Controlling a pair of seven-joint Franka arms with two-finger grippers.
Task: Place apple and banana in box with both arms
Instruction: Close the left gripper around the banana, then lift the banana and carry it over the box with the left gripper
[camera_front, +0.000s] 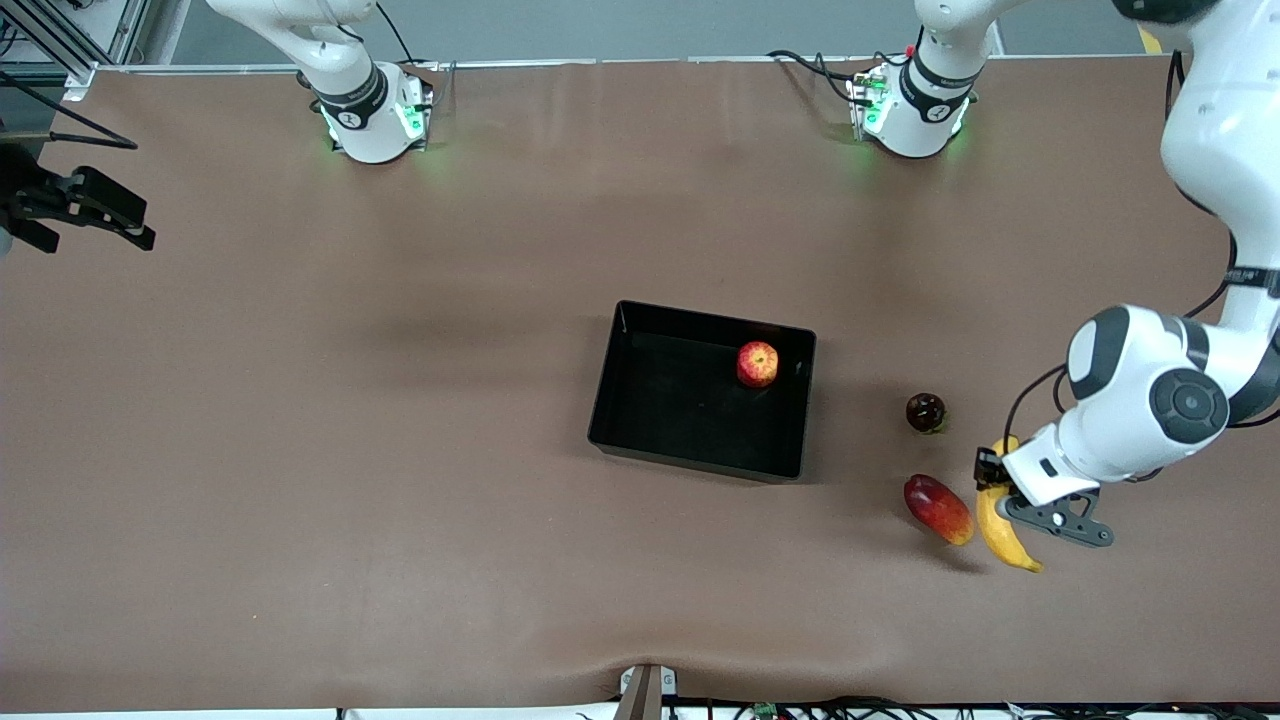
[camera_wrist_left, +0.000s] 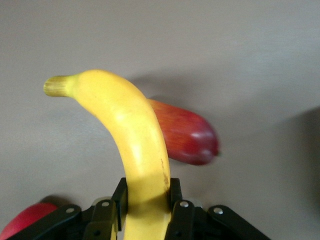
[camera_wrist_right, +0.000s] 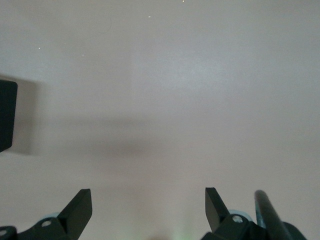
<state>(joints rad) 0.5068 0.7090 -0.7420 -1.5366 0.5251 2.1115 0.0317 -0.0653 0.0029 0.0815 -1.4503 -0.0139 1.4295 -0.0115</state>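
The yellow banana (camera_front: 1000, 537) is held up over the left arm's end of the table, above a mango. My left gripper (camera_front: 997, 492) is shut on the banana's middle. In the left wrist view the banana (camera_wrist_left: 125, 130) runs up between the two black fingers (camera_wrist_left: 120, 192), which press on both its sides. The red apple (camera_front: 757, 363) with its pale patch sits inside the black box (camera_front: 640, 440), near the box's corner closest to the left arm's base. My right gripper (camera_front: 135, 222) waits over the table at the right arm's end, open with nothing between its fingers (camera_wrist_right: 80, 207).
A red-and-yellow mango (camera_front: 938, 508) lies on the table below the banana, on the box's side of it, and also shows in the left wrist view (camera_wrist_left: 190, 136). A dark round fruit (camera_front: 925, 411) sits near the mango, on the left arm's side of the box. The brown table (camera_front: 350, 450) is bare toward the right arm's end.
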